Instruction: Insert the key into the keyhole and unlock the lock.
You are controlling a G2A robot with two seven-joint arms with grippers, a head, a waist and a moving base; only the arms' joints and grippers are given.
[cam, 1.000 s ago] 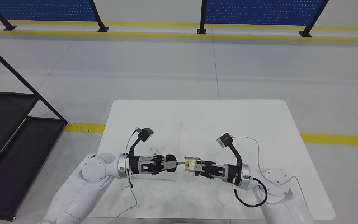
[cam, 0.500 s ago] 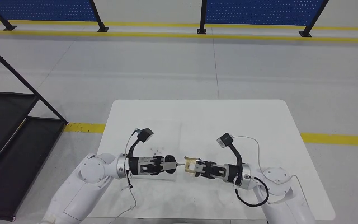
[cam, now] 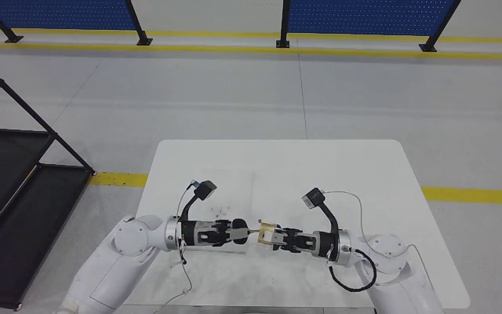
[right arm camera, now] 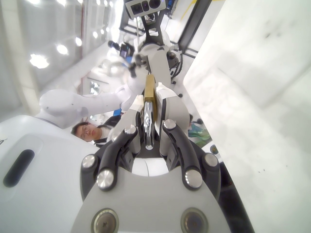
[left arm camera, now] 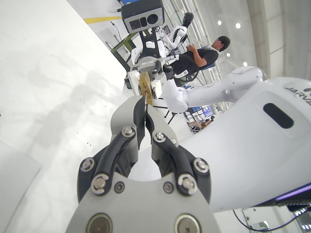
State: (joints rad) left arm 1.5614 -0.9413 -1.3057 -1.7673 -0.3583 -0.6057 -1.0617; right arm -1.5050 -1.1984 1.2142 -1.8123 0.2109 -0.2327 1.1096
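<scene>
Our left end effector (left arm camera: 145,105) is clenched on the key (left arm camera: 145,100), its black pads (left arm camera: 140,112) pressed flat against both sides of the bow so that only the thin blade sticks out past the fingertips. That blade points straight at the brass padlock (right arm camera: 149,87), and its tip meets the face of the lock body where the keyhole sits; we cannot tell how deep it has gone in. Our right end effector (right arm camera: 149,95) is grasping the padlock, with its white fingers (right arm camera: 170,103) closed on the two broad sides of the brass body. The steel shackle (right arm camera: 148,122) lies back between those fingers toward the wrist and looks closed. In the top view the two arms face each other nose to nose in the lower middle of the frame, the left arm coming in from the lower left and the right arm from the lower right, with key and padlock held between them well above the white counter (cam: 329,169) near its front edge. Beyond the counter, a black rack (cam: 35,184) stands at the left edge of the frame, a yellow floor line (cam: 459,194) runs out at the right, and blue barriers (cam: 353,14) stretch across the top.
</scene>
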